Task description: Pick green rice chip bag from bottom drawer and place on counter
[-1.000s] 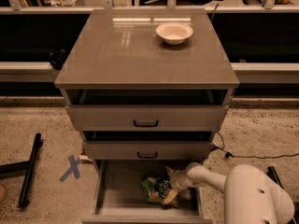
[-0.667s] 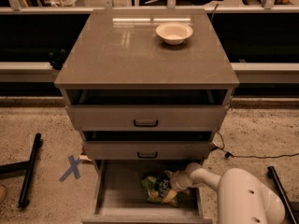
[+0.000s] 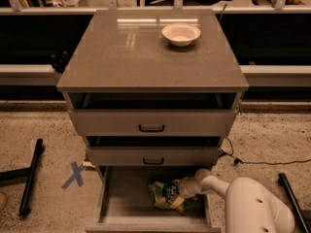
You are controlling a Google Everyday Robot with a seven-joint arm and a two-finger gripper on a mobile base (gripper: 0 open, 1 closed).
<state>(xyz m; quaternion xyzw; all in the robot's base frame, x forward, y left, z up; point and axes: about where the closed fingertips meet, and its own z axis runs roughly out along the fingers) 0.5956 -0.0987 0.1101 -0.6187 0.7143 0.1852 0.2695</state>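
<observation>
- Green rice chip bag [image 3: 167, 195] lies on the floor of the bottom drawer [image 3: 126, 203], right of centre, below the desk's near edge and toward its near-right corner.
- Gripper [image 3: 185, 188] is down inside that drawer, against the bag's right side. Whether it grips the bag or only rests against it cannot be told.
- White arm [image 3: 252, 208] extends in from the near right, over the drawer's right wall.
- Step in hand, as I judge it: securing the bag. Take the crinkly body rather than a thin edge. Squeeze lightly so the chips survive.
- Clearance looks like the risk. The middle drawer [image 3: 153, 155] front overhangs just behind the bag, so draw the bag nearward before rising.
- Top drawer [image 3: 151, 123] also stands slightly open; swing wide of it.
- Desk [image 3: 126, 52] has bare room at centre and left. White bowl [image 3: 181, 34] sits near the far-right corner.
- Writing: dark round logo with pale letters on the bag, unreadable. No other labels seen.
</observation>
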